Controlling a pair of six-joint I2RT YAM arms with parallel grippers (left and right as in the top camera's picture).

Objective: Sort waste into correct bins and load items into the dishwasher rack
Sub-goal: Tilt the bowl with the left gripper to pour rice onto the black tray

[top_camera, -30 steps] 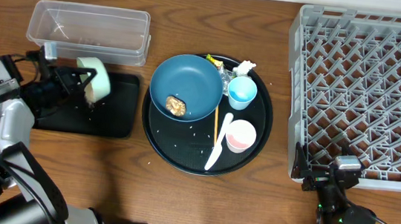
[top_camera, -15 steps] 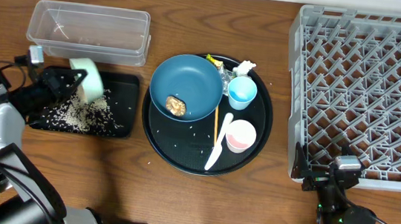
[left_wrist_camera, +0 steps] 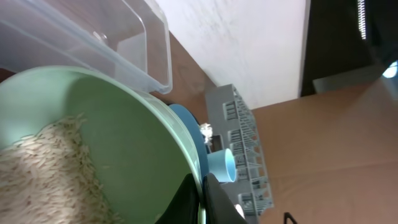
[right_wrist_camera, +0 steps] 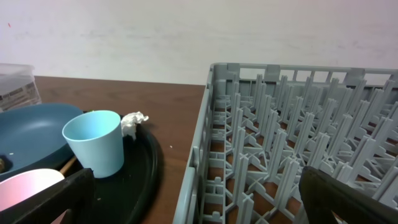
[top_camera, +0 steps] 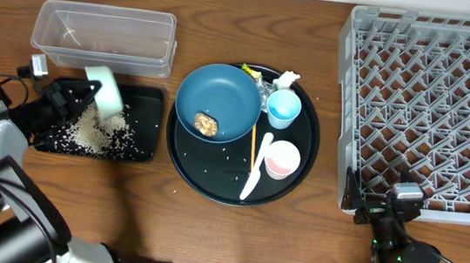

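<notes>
My left gripper (top_camera: 81, 96) is shut on the rim of the pale mint bowl (top_camera: 106, 92) and holds it tipped on its side over the shallow black tray (top_camera: 149, 98). White rice (top_camera: 95, 134) lies spilled on that tray. In the left wrist view, rice (left_wrist_camera: 43, 168) still clings inside the bowl (left_wrist_camera: 112, 143), with my fingers (left_wrist_camera: 202, 199) pinching its rim. The clear tub (top_camera: 105, 37) stands just behind. The dark blue bowl (top_camera: 218, 99) holds a brown lump (top_camera: 207, 124). My right gripper (top_camera: 382, 208) is open and empty at the grey rack's (top_camera: 431, 100) front left corner.
The round black tray (top_camera: 212, 186) carries the light blue cup (top_camera: 283, 108), the white cup (top_camera: 282, 159), the white spoon (top_camera: 254, 173), tissue (top_camera: 288, 78), foil (top_camera: 264, 84) and an orange stick. The right wrist view shows the cup (right_wrist_camera: 96, 143) beside the rack wall (right_wrist_camera: 205, 143).
The mint bowl has been tipped over and rice has poured out onto the black tray. The left arm drew back slightly to the left. The right arm has not moved.
</notes>
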